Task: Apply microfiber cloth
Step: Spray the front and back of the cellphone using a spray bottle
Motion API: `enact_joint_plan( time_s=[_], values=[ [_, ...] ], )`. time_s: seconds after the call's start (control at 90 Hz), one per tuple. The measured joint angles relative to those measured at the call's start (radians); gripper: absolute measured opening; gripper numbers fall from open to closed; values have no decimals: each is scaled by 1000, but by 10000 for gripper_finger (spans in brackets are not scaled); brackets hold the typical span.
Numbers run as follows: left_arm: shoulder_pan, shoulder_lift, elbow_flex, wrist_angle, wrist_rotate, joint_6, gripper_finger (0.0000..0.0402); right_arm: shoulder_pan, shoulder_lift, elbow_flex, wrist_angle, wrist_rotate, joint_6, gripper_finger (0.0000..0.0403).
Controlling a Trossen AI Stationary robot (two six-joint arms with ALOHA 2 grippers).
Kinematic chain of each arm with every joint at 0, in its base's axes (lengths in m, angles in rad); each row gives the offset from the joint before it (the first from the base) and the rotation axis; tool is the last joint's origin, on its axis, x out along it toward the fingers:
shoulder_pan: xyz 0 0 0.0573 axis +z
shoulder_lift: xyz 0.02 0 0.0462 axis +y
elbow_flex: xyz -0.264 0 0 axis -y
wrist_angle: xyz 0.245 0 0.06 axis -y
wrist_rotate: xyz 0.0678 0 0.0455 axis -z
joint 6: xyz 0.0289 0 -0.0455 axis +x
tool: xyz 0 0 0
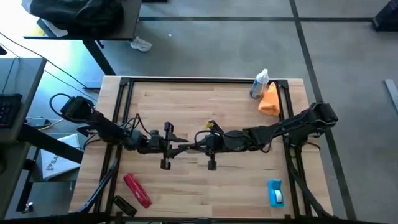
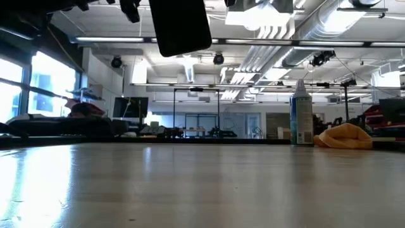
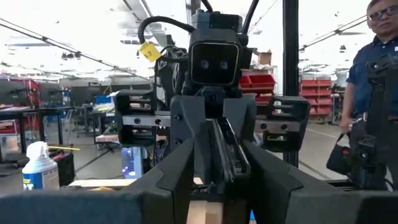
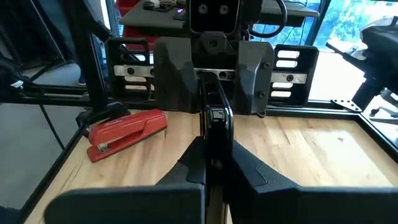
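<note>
The orange microfiber cloth (image 1: 270, 99) (image 2: 345, 136) lies crumpled on the table at the far right, next to a spray bottle (image 1: 259, 84); no gripper is near it. Over the table's middle my left gripper (image 1: 171, 147) and right gripper (image 1: 206, 147) face each other. Both are shut on a thin dark flat slab (image 1: 188, 147) (image 2: 182, 26), which is held above the wood. My left gripper pinches the slab's left end (image 3: 219, 162) between its two fingers, one on each flat face. The fingers come level from the table's left. The slab stands on edge, lifted clear of the table. My right gripper pinches the slab's right end (image 4: 214, 143) between its two fingers, on the flat faces. The fingers come level from the table's right, along the slab. The slab hangs clear of the wood, its narrow edge up.
A red stapler (image 1: 137, 190) (image 4: 127, 130) and a small black item (image 1: 123, 205) lie at the near left. A blue-and-white item (image 1: 275, 191) lies at the near right. A black frame (image 1: 205, 79) edges the table. A person (image 3: 373, 93) stands beyond it.
</note>
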Motion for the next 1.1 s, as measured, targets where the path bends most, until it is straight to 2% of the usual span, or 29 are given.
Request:
enact_joint_plan(
  time_s=[0.1, 0.233, 0.3, 0.444, 0.633, 0.9, 0.978, 1.1],
  values=[
    [0, 1, 0, -15, -1, 27, 89, 0, 0, 0, 15, 0, -1, 1],
    [0, 1, 0, -23, 3, 34, 29, 0, 0, 1, 13, 1, 0, 3],
    [0, 1, 0, -24, -1, 34, 14, 0, 0, 1, 11, 3, 1, 7],
    [0, 1, 0, -15, -1, 34, 22, 0, 0, 1, 9, 1, 7, 10],
    [0, -11, -2, -4, -1, 33, 11, 0, -7, 4, -6, 8, 18, 18],
    [-16, -157, -12, -22, -2, 60, 10, 1, -112, 3, -158, 82, 50, 91],
    [-16, -226, -30, -58, -34, 59, 10, 6, -148, 3, -235, 88, 56, 113],
    [-16, -343, -84, -171, -174, 51, 10, 24, -210, 2, -378, 158, 85, 138]
  ],
)
